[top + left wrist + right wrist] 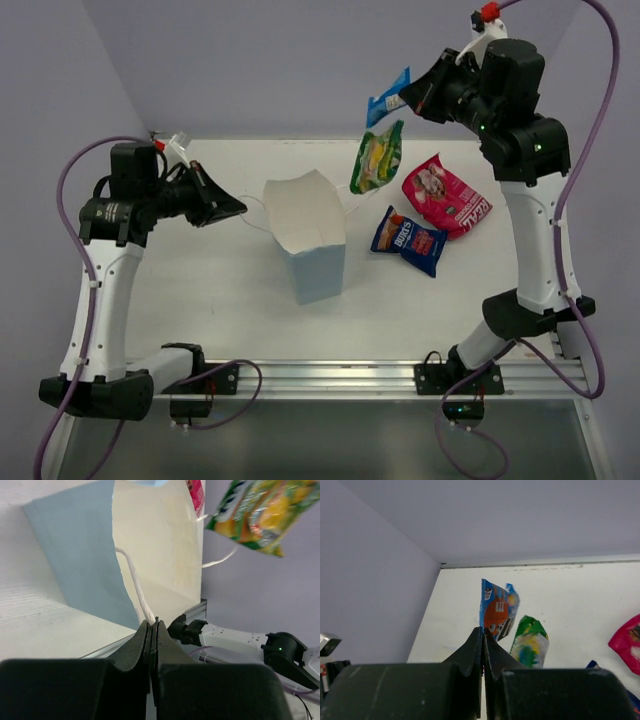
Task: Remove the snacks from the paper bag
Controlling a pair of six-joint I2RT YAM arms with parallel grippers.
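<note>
The right claw (410,97) is clamped on a light blue packet (388,97), held high over the far right of the white table (200,300). The left claw (236,208) is shut on the string handle (134,577) of the paper bag (312,245), mid-table. A green-yellow packet (377,157), red pouch (447,195) and dark blue packet (408,240) are right of the bag. Next, I'd guess: lower it and let go beside them. The walls (250,60) are lilac.

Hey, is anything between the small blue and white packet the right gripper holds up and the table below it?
Yes: the shiny yellow-green packet shows just under the small blue and white packet pinched in the right gripper. It is in the air, not on the white table.
</note>
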